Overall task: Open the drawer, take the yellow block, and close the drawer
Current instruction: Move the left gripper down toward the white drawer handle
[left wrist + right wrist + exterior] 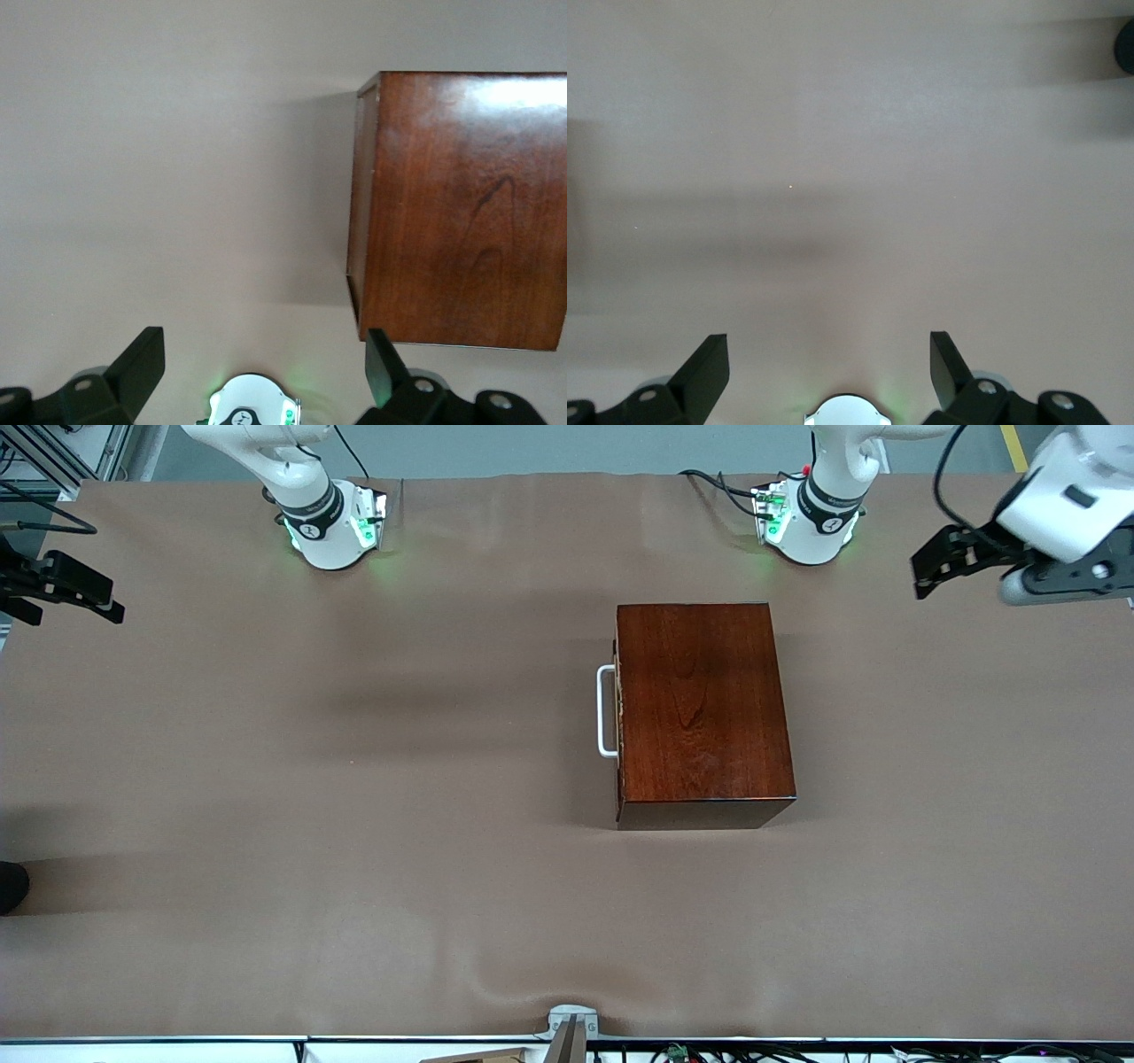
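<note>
The drawer [618, 713] sat fully pushed into its dark wooden box [700, 704], only a thin pale edge showing on the face that looked toward the right arm's end of the table, with the white bar handle [606, 711] standing just off that face. The yellow block was nowhere to be seen; presumably it lay inside, though nothing confirmed that.

The box stood on the brown table cover [354, 824], closer to the left arm's base than to the right arm's. The left gripper [941, 567] hung in the air off the box's end toward the left arm, its fingers [142, 363] spread wide and holding nothing; its wrist camera looked down on the box's top and a plain side. The right gripper [75, 593] waited high at the table's edge, well apart from the box, fingers [704, 367] equally wide and empty.

Opening had not begun. Since the handle faced the right arm, that arm seemed the better choice: bring the fingers down astride the bar's middle, close squarely, then pull straight away from the box along the slide so the tray would not bind or drag the box.
</note>
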You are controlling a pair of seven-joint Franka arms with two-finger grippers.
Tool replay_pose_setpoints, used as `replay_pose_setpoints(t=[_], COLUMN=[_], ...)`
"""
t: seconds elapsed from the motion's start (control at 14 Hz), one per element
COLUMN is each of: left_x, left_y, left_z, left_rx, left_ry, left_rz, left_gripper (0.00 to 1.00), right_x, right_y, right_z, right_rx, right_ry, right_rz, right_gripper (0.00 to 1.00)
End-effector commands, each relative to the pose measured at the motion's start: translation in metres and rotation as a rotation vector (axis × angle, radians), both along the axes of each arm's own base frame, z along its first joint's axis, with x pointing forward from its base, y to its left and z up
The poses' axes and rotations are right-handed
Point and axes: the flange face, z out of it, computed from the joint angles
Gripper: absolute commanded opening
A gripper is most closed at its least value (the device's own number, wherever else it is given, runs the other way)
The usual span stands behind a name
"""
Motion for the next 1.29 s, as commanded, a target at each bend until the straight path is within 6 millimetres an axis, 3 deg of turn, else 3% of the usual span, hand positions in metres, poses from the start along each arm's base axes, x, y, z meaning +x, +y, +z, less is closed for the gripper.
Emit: replay_pose_setpoints(t=[0.0, 0.21, 0.43, 0.72, 0.93, 1.22], left_x=[0.015, 0.024, 0.020, 0.015, 0.009, 0.011], left_y=[-0.038, -0.082, -0.120, -0.190, -0.258, -0.328], left_z=[-0.007, -0.019, -0.033, -0.058, -0.091, -0.137], left_rx=[-0.020, -0.027, -0.021, -0.034, -0.057, -0.128], left_ry=[0.018, 0.030, 0.040, 0.030, 0.025, -0.033], left_rz=[0.024, 0.076, 0.111, 0.097, 0.037, -0.040], left_gripper=[1.00, 1.00, 1.00, 1.00, 1.00, 1.00], right_x=[-0.003, -0.004, -0.003, -0.004, -0.004, -0.004], right_y=[-0.001, -0.002, -0.003, -0.004, -0.004, -0.004], right_z=[0.002, 0.002, 0.002, 0.002, 0.002, 0.002], right_rx=[0.016, 0.016, 0.016, 0.016, 0.016, 0.016], right_ry=[-0.007, -0.005, -0.007, -0.005, -0.004, -0.004], right_rz=[-0.002, -0.004, -0.005, -0.007, -0.007, -0.007], right_gripper=[1.00, 1.00, 1.00, 1.00, 1.00, 1.00])
